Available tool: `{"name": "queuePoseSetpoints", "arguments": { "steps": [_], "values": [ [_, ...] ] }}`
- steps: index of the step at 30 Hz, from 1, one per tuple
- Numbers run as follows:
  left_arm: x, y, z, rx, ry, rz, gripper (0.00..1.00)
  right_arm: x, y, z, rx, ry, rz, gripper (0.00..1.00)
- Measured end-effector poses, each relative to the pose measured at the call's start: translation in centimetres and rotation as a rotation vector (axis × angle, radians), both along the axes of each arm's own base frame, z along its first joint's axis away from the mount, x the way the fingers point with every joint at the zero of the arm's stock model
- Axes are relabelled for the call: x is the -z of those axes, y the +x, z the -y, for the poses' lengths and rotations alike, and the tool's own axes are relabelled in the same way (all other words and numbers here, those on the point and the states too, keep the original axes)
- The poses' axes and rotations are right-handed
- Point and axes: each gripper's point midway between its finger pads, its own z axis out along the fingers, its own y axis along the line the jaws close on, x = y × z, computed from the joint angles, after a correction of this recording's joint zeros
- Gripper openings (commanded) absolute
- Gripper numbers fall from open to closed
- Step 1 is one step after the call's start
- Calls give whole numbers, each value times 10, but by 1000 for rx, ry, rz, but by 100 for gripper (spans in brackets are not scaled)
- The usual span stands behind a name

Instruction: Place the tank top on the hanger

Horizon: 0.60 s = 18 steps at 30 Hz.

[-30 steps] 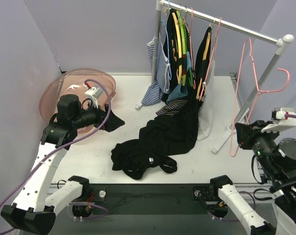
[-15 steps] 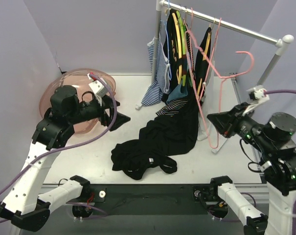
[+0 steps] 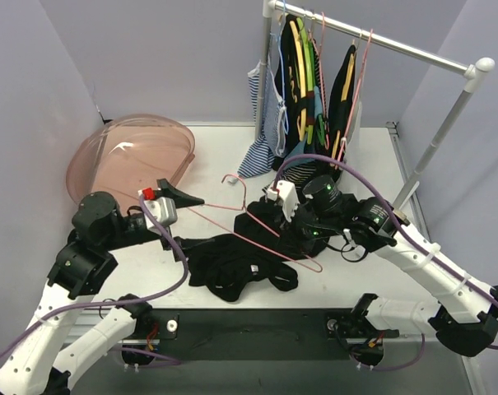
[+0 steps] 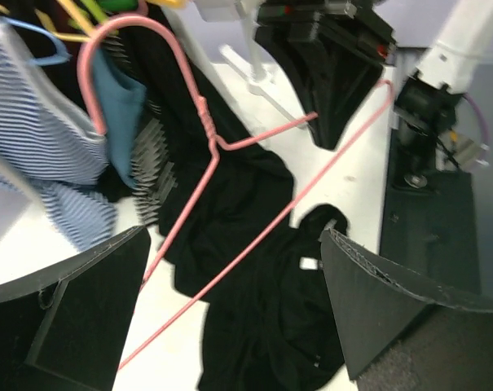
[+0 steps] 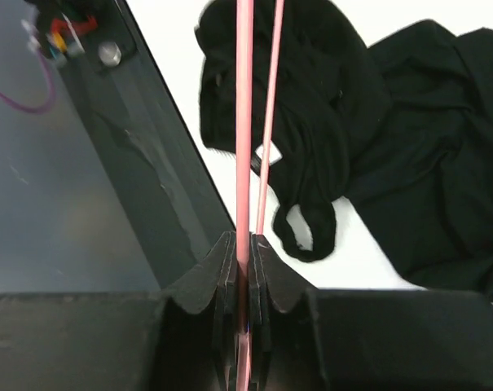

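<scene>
The tank top [image 3: 232, 270] lies crumpled on the white table near the front edge, its white label showing. It also shows in the left wrist view [image 4: 270, 326] and the right wrist view [image 5: 270, 81]. My right gripper [image 3: 283, 233] is shut on the pink hanger [image 3: 232, 226] and holds it low over the black clothes, hook pointing to the back. Its fingers [image 5: 266, 269] pinch the hanger wire [image 5: 244, 122]. My left gripper [image 3: 183, 197] is open and empty, left of the hanger. In its view [image 4: 234, 236] the hanger [image 4: 213, 155] lies ahead of the jaws.
A larger long black garment [image 3: 294, 210] trails from the clothes rack [image 3: 380, 37] onto the table beside the tank top. A striped top [image 3: 261, 123] and yellow and green hangers hang on the rack. A pink translucent bowl [image 3: 133, 152] stands at the back left.
My right arm has swung from beside the rack to the middle of the table, bringing the hanger down over the black clothes. My left gripper has mostly turned, staying near the bowl.
</scene>
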Motion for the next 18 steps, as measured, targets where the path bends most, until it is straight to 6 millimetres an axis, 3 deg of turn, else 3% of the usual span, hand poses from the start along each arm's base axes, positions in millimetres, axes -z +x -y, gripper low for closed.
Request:
{"name": "queuePoseSetpoints", "arguments": {
  "steps": [6,9,12,16,17,18],
  "values": [
    [60,-8,17,147,69,-169,97,19,-10,9,-115,-6,100,0],
    [77,-6,24,185,92,-239,96,20,-20,14,-181,29,155,0],
    [84,-5,28,210,100,-282,95,20,-26,15,-233,59,190,0],
    [80,-11,33,259,77,-306,91,25,-29,13,-280,63,206,0],
    [78,-12,34,271,69,-314,88,25,-29,13,-285,63,210,0],
    [77,-14,35,285,61,-317,77,25,-29,12,-291,65,216,0]
  ]
}}
